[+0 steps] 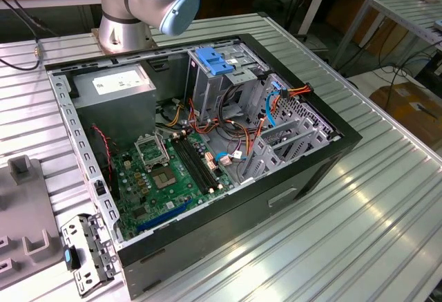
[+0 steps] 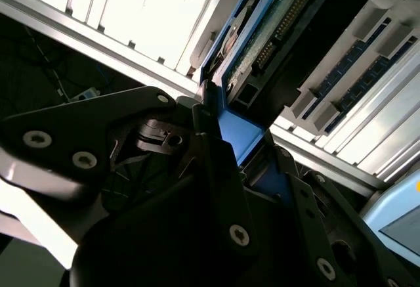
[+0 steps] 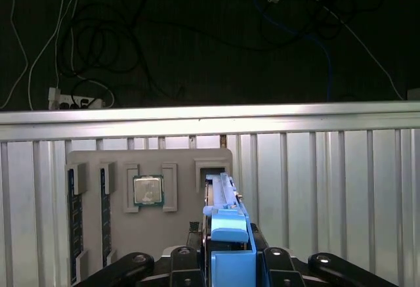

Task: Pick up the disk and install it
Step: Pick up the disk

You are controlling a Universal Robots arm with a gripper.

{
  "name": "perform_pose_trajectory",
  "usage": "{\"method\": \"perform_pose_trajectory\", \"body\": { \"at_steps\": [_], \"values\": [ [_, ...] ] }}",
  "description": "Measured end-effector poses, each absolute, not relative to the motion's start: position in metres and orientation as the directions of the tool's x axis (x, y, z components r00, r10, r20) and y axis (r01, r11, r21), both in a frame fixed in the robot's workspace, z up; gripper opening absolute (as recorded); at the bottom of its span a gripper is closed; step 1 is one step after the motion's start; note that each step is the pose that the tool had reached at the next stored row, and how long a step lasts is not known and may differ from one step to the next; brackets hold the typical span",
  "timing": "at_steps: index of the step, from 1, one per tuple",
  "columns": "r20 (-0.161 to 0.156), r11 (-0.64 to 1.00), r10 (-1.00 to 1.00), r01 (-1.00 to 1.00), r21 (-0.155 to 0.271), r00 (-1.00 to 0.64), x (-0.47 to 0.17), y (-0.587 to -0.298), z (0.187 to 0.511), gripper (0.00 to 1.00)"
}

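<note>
First wrist view: my gripper point(image 3: 230, 264) is clamped on the disk point(image 3: 222, 201). The black fingers point(image 3: 275, 261) pinch the blue carrier rail point(image 3: 231, 247) from both sides. The disk stands on edge and runs away from me towards the grey parts tray point(image 3: 177, 234). Its far end lines up with an open pocket point(image 3: 211, 171) in that tray. I cannot tell whether it touches the pocket.

The tray lies flat on the ribbed aluminium bench point(image 3: 328, 188), close to one bench edge. It also carries a square processor chip point(image 3: 147, 190) in a pocket beside the open one. Memory sticks point(image 3: 74, 215) sit in slots on the chip's other side. Past the bench edge the floor is dark, with loose cables point(image 3: 85, 50).

Second wrist view: the disk point(image 2: 262, 34) shows its green circuit-board face with the blue rail along its edge. A blue tab sits tight between my fingers point(image 2: 210, 162).

Exterior view: the open computer case point(image 1: 304, 171) lies on its side mid-bench. The motherboard point(image 1: 166, 177) is exposed. The drive cage point(image 1: 221, 84) has a blue latch point(image 1: 210, 60) on top. The arm base point(image 1: 128, 12) stands just behind the case at the far bench edge. A loose metal bracket point(image 1: 86, 250) lies by the case's near corner.
</note>
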State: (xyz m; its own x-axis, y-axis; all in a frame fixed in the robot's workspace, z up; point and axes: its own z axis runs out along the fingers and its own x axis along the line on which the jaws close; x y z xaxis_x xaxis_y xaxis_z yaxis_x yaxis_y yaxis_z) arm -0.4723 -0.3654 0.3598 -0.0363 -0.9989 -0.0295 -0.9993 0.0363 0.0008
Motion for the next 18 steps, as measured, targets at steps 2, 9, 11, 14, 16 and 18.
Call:
{"method": "perform_pose_trajectory", "body": {
  "at_steps": [2,9,11,14,16,18],
  "values": [
    [-0.03,0.036,-0.999,-0.999,0.001,-0.036,-0.472,-0.365,0.361,0.37],
    [-0.03,0.036,-0.999,-0.999,0.001,-0.036,-0.472,-0.365,0.367,0.37],
    [-0.03,0.036,-0.999,-0.999,0.001,-0.036,-0.472,-0.365,0.368,0.37],
    [-0.03,0.036,-0.999,-0.999,0.001,-0.036,-0.472,-0.365,0.371,0.37],
    [-0.03,0.036,-0.999,-0.999,0.001,-0.036,-0.472,-0.365,0.373,0.37],
    [-0.03,0.036,-0.999,-0.999,0.001,-0.036,-0.472,-0.365,0.376,0.37]
  ]
}}
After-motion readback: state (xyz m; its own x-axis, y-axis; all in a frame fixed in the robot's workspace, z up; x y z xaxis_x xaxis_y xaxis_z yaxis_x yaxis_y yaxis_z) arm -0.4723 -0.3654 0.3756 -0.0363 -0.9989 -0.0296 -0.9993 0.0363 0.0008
